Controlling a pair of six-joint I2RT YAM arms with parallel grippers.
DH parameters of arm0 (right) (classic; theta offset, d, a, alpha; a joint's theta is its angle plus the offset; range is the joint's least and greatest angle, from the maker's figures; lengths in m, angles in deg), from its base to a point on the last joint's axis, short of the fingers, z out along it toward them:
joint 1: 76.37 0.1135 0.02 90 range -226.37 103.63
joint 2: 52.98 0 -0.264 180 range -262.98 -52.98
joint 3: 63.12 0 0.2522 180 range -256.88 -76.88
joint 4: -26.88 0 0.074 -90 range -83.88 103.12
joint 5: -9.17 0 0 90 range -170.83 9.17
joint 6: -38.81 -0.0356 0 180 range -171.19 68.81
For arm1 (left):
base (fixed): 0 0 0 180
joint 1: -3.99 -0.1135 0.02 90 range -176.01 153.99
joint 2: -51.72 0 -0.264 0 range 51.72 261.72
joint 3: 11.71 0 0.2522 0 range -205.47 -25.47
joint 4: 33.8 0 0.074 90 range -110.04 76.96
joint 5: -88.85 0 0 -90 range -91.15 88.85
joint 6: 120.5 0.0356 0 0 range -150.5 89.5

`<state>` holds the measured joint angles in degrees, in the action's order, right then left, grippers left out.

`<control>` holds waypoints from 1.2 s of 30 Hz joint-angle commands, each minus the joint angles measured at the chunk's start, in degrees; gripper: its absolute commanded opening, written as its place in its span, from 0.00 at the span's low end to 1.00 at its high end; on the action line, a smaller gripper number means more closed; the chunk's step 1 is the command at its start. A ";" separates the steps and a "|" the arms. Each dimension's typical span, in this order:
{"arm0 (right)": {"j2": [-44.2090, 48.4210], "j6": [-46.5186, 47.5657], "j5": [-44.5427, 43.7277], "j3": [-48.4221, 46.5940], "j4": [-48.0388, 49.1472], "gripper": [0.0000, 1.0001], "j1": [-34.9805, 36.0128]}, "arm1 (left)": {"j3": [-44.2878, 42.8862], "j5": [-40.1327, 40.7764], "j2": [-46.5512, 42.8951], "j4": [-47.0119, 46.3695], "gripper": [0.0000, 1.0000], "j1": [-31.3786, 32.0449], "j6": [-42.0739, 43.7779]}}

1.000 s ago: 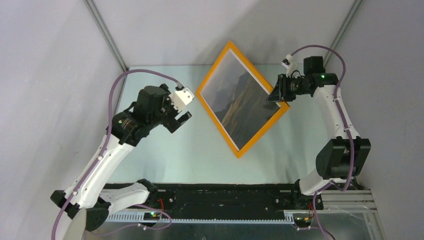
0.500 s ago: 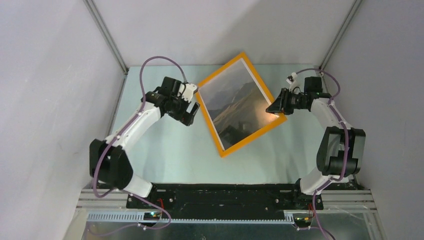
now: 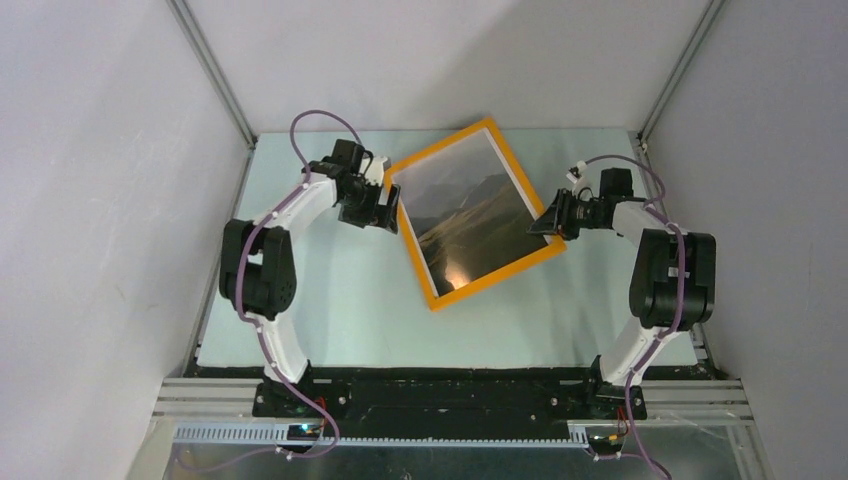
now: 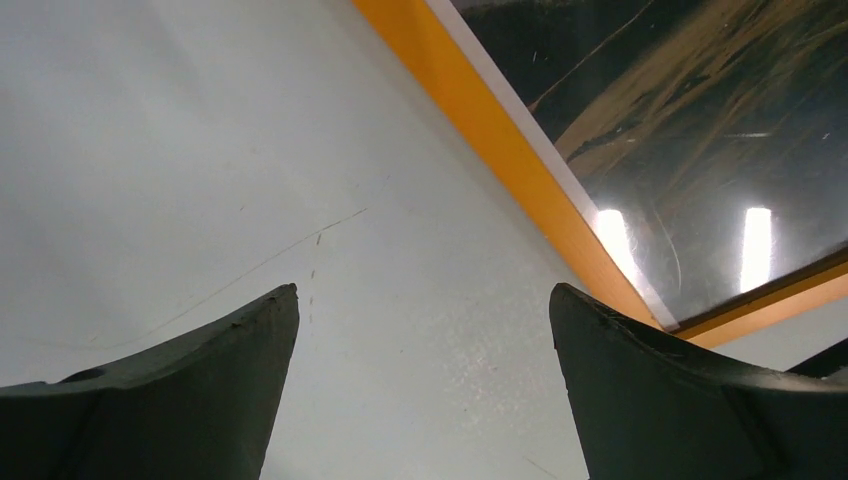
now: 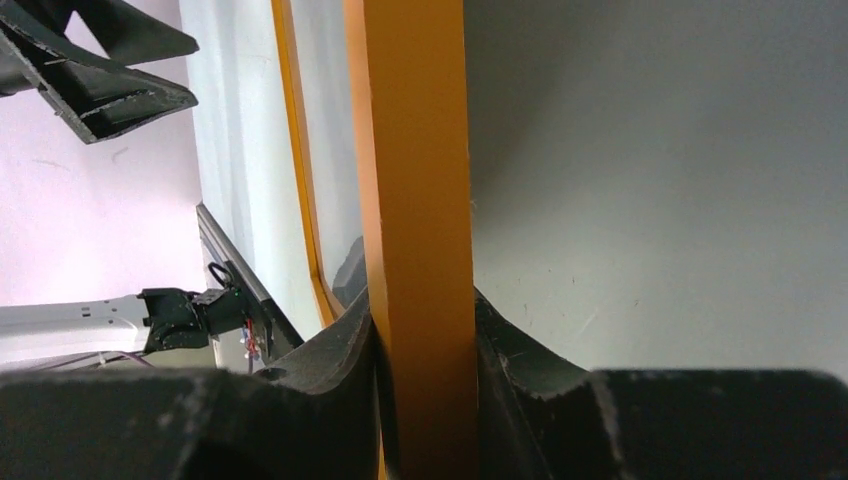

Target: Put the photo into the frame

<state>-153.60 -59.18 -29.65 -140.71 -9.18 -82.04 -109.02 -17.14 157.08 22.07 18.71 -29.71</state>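
1. Over the table (image 3: 330, 300), toward its far side, the frame (image 3: 497, 273) is held askew with the photo (image 3: 468, 215) showing inside its border.
2. The right gripper (image 5: 420, 310) pinches the frame's right rail between narrowly parted jaws, probably to lower it.
3. The left gripper (image 3: 388, 212) hangs wide open and empty just beside the frame's left corner, seemingly ready to brace it.

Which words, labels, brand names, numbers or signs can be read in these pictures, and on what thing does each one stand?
None: no view shows readable text.
The frame is plain orange wood.
The photo shows only a mountain landscape.
The left gripper and the right gripper bear no legible marking.
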 commanded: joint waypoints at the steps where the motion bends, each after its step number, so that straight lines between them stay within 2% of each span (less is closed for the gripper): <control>1: -2.42 -0.84 -8.75 1.51 -2.87 0.33 0.23 | -3.88 -4.16 2.32 -0.72 1.00 -0.27 -3.79; 12: -6.51 -0.74 -5.78 2.99 -1.87 0.48 -0.69 | -2.92 -5.81 2.90 -0.75 1.00 -0.69 -3.98; 27: -3.98 0.26 -6.79 4.55 -3.32 0.62 -0.72 | -0.64 -4.35 -0.27 -0.82 1.00 -0.88 -1.80; 36: -2.98 1.59 -8.07 4.81 -4.68 0.64 0.28 | 0.02 -3.00 -2.73 -0.75 1.00 -0.90 0.28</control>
<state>-159.26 -59.48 -35.29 -136.34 -11.63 -82.41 -109.59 -20.86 159.27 22.07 18.20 -31.96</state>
